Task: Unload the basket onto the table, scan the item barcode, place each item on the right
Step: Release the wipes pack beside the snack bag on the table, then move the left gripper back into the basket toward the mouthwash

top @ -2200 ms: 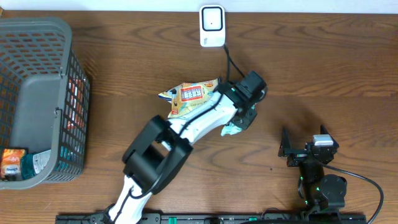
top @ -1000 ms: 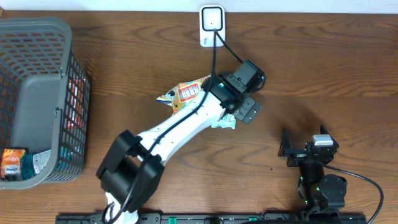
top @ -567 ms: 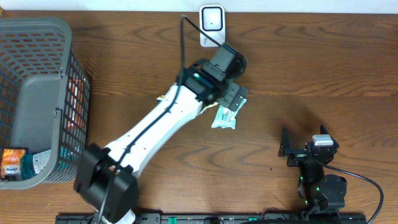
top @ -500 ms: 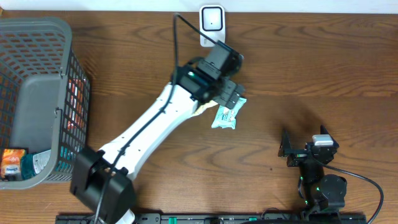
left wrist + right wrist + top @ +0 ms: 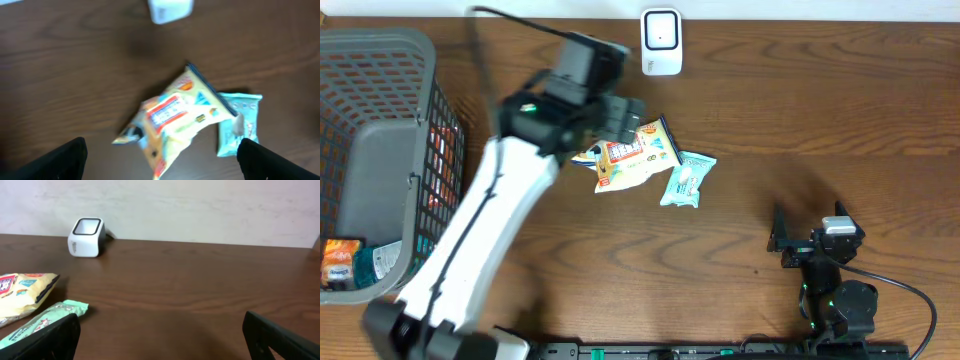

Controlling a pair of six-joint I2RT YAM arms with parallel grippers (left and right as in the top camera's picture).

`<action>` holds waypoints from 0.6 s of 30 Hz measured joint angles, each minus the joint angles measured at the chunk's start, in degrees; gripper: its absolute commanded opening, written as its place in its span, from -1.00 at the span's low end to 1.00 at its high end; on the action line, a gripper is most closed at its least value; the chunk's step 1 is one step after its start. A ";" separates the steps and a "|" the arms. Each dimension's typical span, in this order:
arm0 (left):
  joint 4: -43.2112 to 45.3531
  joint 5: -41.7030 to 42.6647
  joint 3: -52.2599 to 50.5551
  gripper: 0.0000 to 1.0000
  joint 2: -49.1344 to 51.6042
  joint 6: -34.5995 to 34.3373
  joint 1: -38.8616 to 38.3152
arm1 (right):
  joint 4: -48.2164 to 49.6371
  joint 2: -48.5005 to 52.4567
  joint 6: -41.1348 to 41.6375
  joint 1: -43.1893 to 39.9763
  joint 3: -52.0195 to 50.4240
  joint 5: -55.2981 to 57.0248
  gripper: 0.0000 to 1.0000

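Snack bag is lying flat on the counter, just beside the left hand at about 5 o'clock from it. That hand is rising with its jaws spread wide and nothing in them. Bag's long axis runs roughly 8-to-2 in the overhead view, and a mint packet sits right up against its 4 o'clock corner. Scanner is near, around 12 o'clock from the bag. Right hand is wide and empty too, parked well apart down at 4 o'clock, while the left one is moving up and away to the left, leaving the bag on the counter
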 measured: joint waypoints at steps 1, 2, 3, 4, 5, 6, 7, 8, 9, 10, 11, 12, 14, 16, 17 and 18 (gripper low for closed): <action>-1.11 0.00 0.00 0.92 -1.25 -0.15 1.09 | 0.00 0.00 0.00 0.00 0.00 0.00 0.99; -2.23 0.00 0.00 0.92 -2.60 -0.20 2.45 | 0.00 0.00 0.00 0.00 0.00 0.00 0.99; -3.37 0.00 0.00 0.92 -3.67 -0.33 3.61 | 0.00 0.00 0.00 0.00 0.00 -0.02 0.98; -4.44 0.00 0.00 0.93 -4.61 -0.39 4.74 | 0.00 0.00 0.00 0.00 0.00 -0.02 0.98; -5.57 0.00 0.00 0.92 -5.53 -0.39 6.03 | 0.00 0.00 0.00 0.00 0.00 0.00 0.99; -6.45 0.00 0.00 0.92 -6.21 -0.42 7.13 | 0.00 0.00 0.00 0.00 0.00 0.00 0.99; -7.34 -0.02 0.00 0.92 -6.73 -0.44 8.17 | 0.00 0.00 0.00 0.00 0.00 0.00 0.98; -8.20 0.00 0.00 0.93 -7.15 -0.44 9.20 | 0.00 0.00 0.00 0.00 0.00 0.00 0.99; -8.92 -0.02 0.00 0.92 -7.45 -0.59 10.21 | 0.00 0.00 0.00 0.00 0.00 -0.02 0.98; -9.38 -0.02 0.00 0.92 -7.61 -0.76 10.97 | 0.00 0.00 0.00 0.00 0.00 -0.02 0.99; -9.64 -0.02 0.00 0.93 -7.67 -1.07 11.76 | 0.00 0.00 0.00 0.00 0.00 -0.02 0.99; -9.66 -0.02 0.00 0.92 -7.67 -1.22 12.24 | 0.00 0.00 0.00 0.00 0.00 0.00 0.99; -9.70 0.00 0.00 0.92 -7.67 -1.57 13.14 | 0.00 0.00 0.00 0.00 0.00 -0.02 0.99; -9.73 -0.02 0.00 0.92 -7.67 -1.70 13.53 | 0.00 0.00 0.00 0.00 0.00 -0.02 0.99; -9.73 -0.02 0.00 0.92 -7.67 -1.73 13.60 | 0.00 0.00 0.00 0.00 0.00 -0.02 0.98; -9.73 -0.02 0.00 0.92 -7.67 -1.73 13.60 | 0.00 0.00 0.00 0.00 0.00 0.00 0.99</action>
